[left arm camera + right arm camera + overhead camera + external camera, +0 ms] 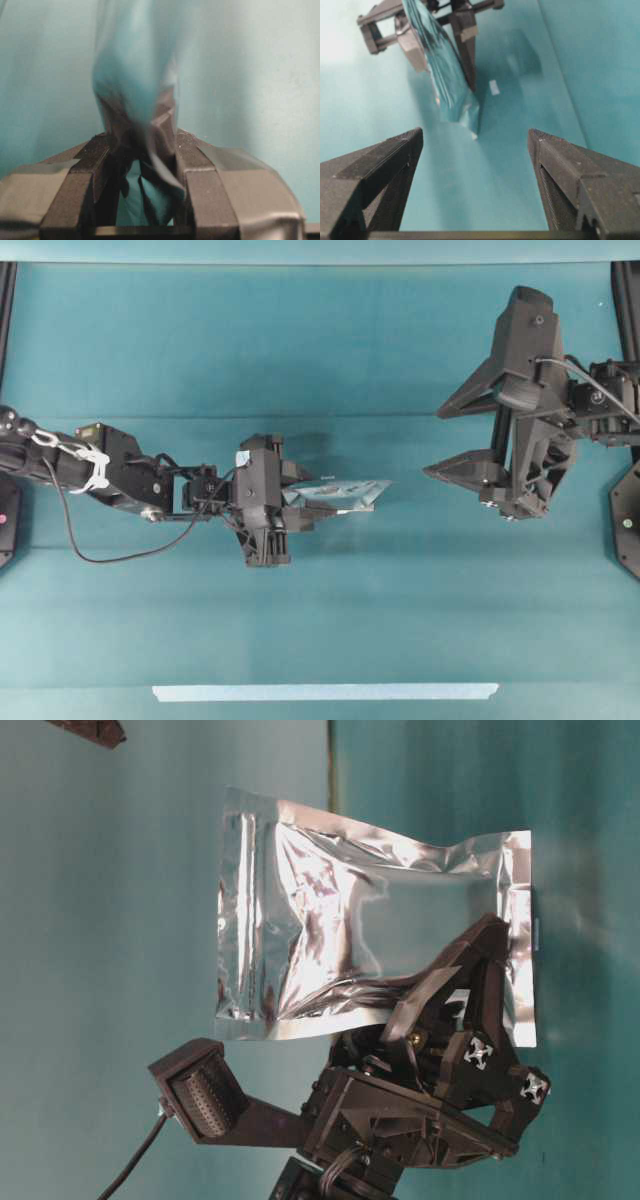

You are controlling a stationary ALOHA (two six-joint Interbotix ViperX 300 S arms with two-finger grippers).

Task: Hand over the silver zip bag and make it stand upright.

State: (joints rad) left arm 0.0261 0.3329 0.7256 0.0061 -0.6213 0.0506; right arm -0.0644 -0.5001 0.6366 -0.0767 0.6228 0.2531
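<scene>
While the left gripper [300, 508] pinched one end of the shiny, crinkled silver foil zip bag [340, 495] between its narrow fingers [195, 185], the pouch jutted out past the fingertips, clear of the teal counter [320, 620]. The right gripper [462, 435] hung well apart with its fingers [560, 170] spread wide and empty. The pouch looked light, thin, slippery and easily creased, so the free flat sealed edge beyond the left fingertips seemed the best place to take it.
</scene>
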